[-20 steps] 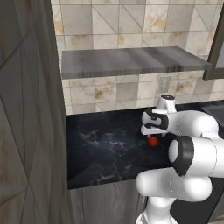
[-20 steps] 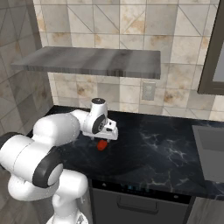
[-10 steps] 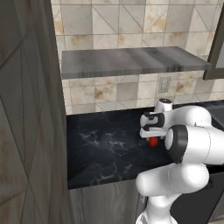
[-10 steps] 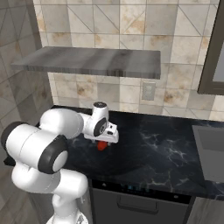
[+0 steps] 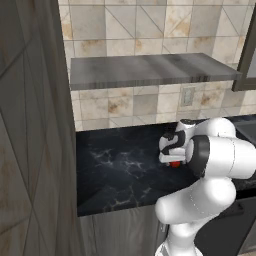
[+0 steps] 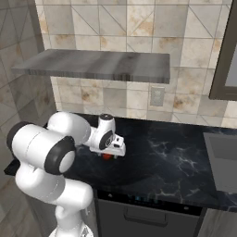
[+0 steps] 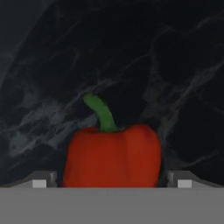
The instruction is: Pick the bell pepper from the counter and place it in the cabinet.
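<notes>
One bell pepper (image 7: 113, 158) on table (image 5: 120, 170), between claw (image 7: 112, 180) fingertips | Claw: spread either side, contact unclear | Step: grasp | Next: close, lift to cabinet (image 5: 150, 70)

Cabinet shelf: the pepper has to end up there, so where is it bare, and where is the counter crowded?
The cabinet slab looks bare along its whole top, from the left wall to its right end. On the counter, the crowded spot is at the bell pepper, with the gripper straddling it; the stretch towards the sink is bare.
</notes>
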Available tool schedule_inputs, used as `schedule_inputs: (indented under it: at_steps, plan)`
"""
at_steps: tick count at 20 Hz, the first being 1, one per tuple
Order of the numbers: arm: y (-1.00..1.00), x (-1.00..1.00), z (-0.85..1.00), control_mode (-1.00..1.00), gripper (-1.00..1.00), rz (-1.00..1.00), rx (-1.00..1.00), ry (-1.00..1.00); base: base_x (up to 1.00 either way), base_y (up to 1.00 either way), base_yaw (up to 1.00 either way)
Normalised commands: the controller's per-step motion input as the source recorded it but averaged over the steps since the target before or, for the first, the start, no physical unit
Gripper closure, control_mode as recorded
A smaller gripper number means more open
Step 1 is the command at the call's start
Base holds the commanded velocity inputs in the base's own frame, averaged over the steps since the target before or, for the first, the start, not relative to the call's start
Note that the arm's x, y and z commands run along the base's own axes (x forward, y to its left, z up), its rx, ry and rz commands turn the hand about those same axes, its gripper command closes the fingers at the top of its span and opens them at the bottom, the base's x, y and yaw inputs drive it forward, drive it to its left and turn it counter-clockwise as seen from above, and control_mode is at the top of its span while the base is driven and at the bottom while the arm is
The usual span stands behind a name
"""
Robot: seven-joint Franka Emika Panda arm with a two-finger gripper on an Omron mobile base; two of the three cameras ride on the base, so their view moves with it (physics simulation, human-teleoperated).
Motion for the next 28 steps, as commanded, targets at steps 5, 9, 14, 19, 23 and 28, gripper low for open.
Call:
schedule_inputs:
  at_steps: [5, 9, 14, 19, 23, 28]
  plan:
    - [0.0, -0.01, -0.2, -1.0, 1.0, 0.0, 0.0, 0.01, 0.0, 0.0, 0.0]
    - [0.0, -0.05, -0.04, -1.0, 1.0, 0.01, 0.0, 0.06, 0.0, 0.0, 0.0]
    - [0.1, -0.29, 0.28, -1.0, 1.0, 0.01, -0.01, -0.03, 0.0, 0.0, 0.0]
    - [0.01, -0.72, 0.92, -1.0, 1.0, 0.0, 0.0, -0.19, 0.0, 0.0, 0.0]
    - [0.0, -0.53, 1.0, -1.0, 1.0, 0.0, 0.02, -0.08, 0.0, 0.0, 0.0]
    - [0.0, -0.59, 1.0, -1.0, 1.0, 0.0, 0.01, -0.06, 0.0, 0.0, 0.0]
